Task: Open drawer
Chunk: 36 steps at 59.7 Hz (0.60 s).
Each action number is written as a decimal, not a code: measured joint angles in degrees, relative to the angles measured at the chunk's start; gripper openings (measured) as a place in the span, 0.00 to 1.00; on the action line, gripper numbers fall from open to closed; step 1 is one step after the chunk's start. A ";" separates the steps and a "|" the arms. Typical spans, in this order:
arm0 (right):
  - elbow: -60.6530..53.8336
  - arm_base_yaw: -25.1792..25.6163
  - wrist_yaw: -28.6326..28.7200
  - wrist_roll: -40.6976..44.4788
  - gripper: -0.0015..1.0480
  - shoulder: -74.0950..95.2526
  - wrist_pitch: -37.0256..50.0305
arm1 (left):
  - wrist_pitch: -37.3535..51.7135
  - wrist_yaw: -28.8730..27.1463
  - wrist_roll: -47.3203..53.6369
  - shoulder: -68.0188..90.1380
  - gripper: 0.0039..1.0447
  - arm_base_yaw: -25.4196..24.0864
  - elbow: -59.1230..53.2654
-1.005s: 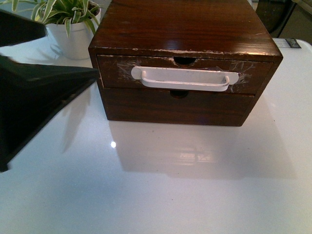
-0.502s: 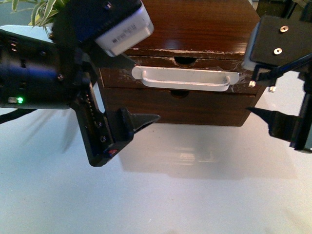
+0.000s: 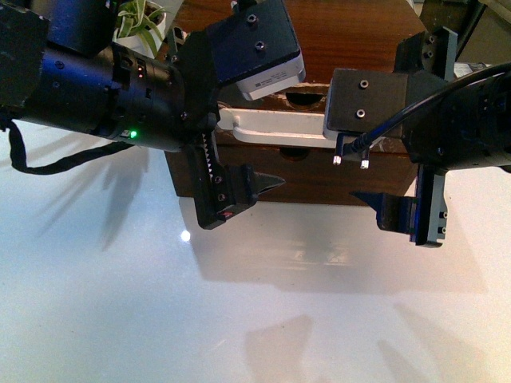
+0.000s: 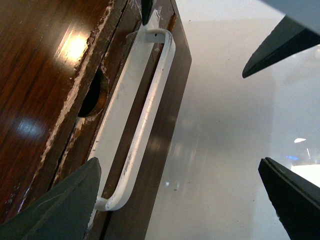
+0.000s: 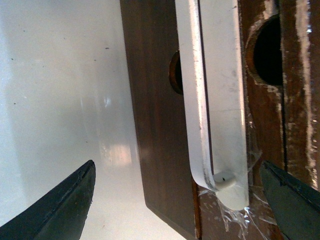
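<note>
The drawer (image 3: 313, 112) is the top one in a dark-brown wooden box, closed, with a scratched front and a long white bar handle (image 3: 267, 125). My left gripper (image 3: 247, 148) is open in front of the handle's left end. In the left wrist view one finger (image 4: 65, 200) lies by the drawer front, the other (image 4: 295, 200) over the table, and the handle (image 4: 147, 115) runs between. My right gripper (image 3: 375, 128) is open at the handle's right end. In the right wrist view its jaws straddle the handle's end (image 5: 220, 175). Neither gripper touches the handle.
Under the drawer is a second drawer with no handle. The box stands on a glossy white table (image 3: 239, 319). A potted plant (image 3: 140, 20) stands behind the left arm. The half-round notch (image 4: 95, 95) shows in the drawer's top edge.
Both arms have swung in from the sides toward the box. The grippers now stand in front of the two ends of the handle. The drawer has not moved.
</note>
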State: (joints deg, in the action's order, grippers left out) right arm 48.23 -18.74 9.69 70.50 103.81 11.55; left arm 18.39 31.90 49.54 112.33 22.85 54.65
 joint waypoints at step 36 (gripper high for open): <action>3.69 -0.92 0.81 1.01 0.91 3.80 -2.34 | -3.80 0.07 2.51 4.94 0.92 1.88 5.01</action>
State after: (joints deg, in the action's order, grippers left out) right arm 51.92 -19.66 10.50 71.50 107.61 9.21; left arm 14.59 31.97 52.05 117.27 24.73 59.66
